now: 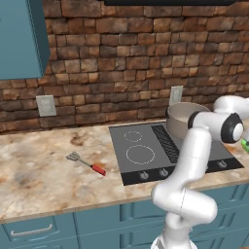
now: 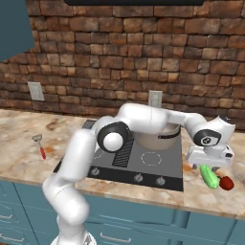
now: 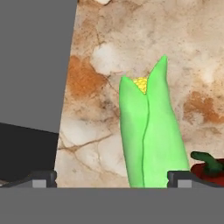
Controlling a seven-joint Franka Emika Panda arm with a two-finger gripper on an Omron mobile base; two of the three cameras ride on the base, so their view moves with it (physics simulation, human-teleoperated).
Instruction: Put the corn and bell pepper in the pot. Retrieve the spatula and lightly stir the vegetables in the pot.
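gripper (image 2: 210, 167) released, over corn (image 3: 148, 135) | bell pepper (image 3: 210, 168) beside | pot (image 2: 155, 136) on stove

Left base view: behind-left, looks down over counter (image 1: 44, 170) and cooktop (image 1: 146, 151). Right base view: behind-right, same cooktop and pot (image 2: 158, 136). Hand view: close above corn (image 3: 148, 135), facing down.

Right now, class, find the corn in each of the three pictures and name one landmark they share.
Left base view: a green sliver of the corn at the right edge, beside the arm.
Right base view: lower right on the counter, under the open pincer, beside the bell pepper.
Hand view: centre, upright in the picture, yellow kernels at its tip.
Shared landmark: the dark cooktop, beside the corn.
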